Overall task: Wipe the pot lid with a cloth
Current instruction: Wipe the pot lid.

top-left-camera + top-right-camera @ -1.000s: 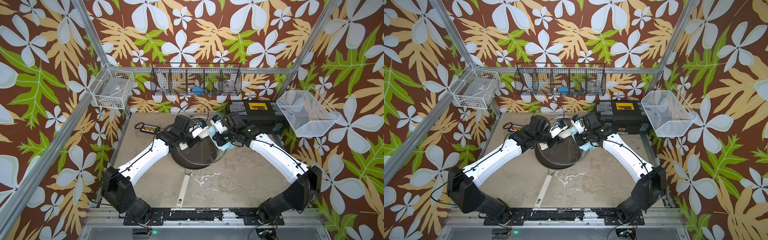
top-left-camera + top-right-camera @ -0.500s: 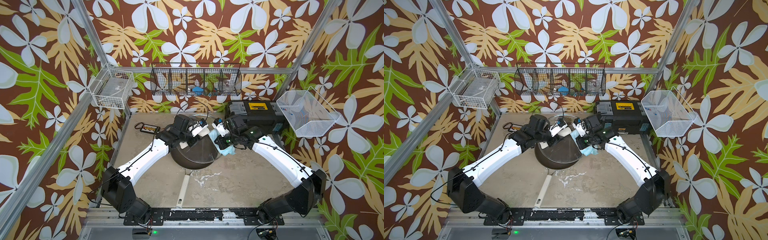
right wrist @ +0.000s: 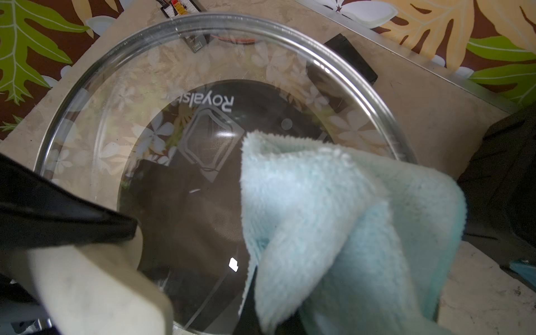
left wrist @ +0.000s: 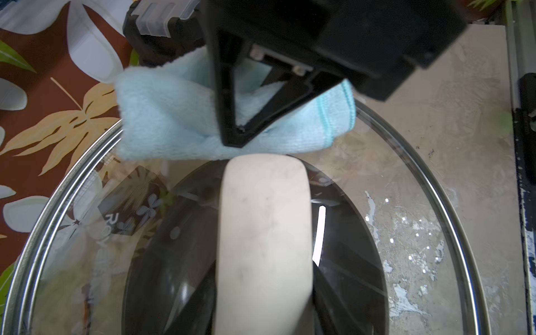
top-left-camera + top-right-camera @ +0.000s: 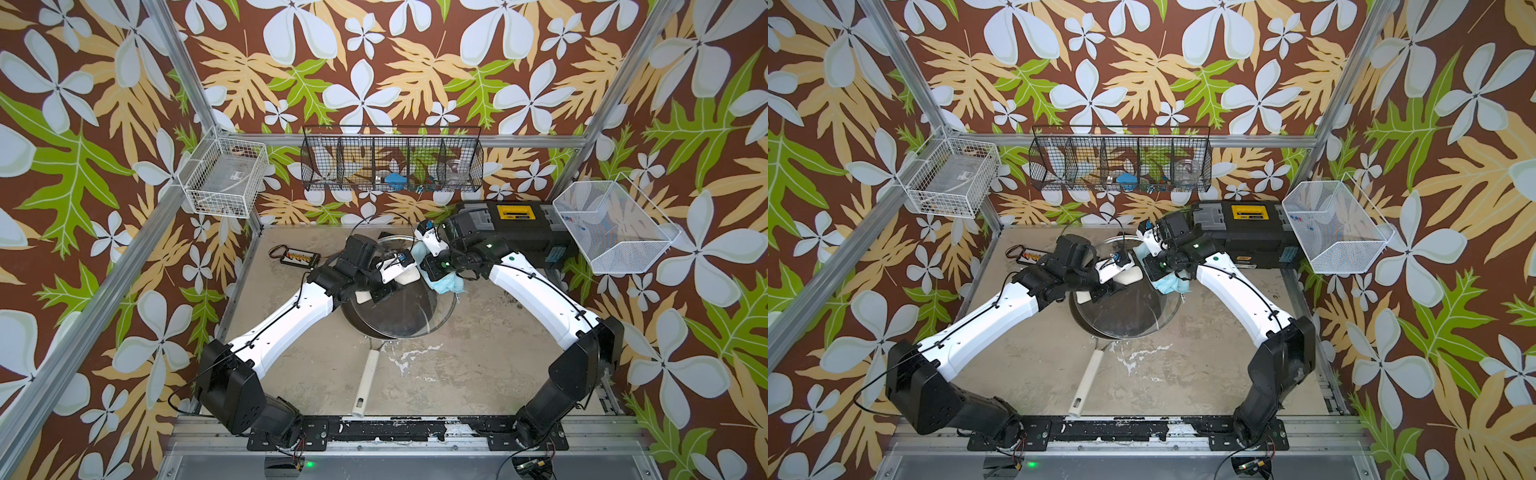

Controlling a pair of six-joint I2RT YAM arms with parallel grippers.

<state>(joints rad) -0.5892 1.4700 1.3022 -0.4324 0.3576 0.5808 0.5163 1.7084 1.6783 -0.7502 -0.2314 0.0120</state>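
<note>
The pot lid (image 5: 401, 318) (image 5: 1127, 313), clear glass with a metal rim, is held tilted above a dark frying pan (image 5: 360, 330). My left gripper (image 5: 384, 286) (image 5: 1108, 287) is shut on its cream bar handle (image 4: 265, 232) (image 3: 95, 285); its jaws show on either side of the handle in the left wrist view. My right gripper (image 5: 434, 275) (image 5: 1153, 271) (image 4: 240, 137) is shut on the bunched light blue cloth (image 5: 448, 285) (image 5: 1170, 285) (image 4: 174, 124) (image 3: 333, 217). The cloth presses on the glass by the lid's right rim (image 4: 452, 232), next to the handle's end.
The pan's long cream handle (image 5: 365, 382) points at the table's front edge. A black toolbox (image 5: 515, 232) stands at the back right behind my right arm. A small connector board (image 5: 299, 258) lies at the back left. Wire baskets (image 5: 392, 164) hang on the walls.
The right arm has swung a little with the cloth staying at the lid's right side. The lid's tilt in my left gripper has shifted slightly.
</note>
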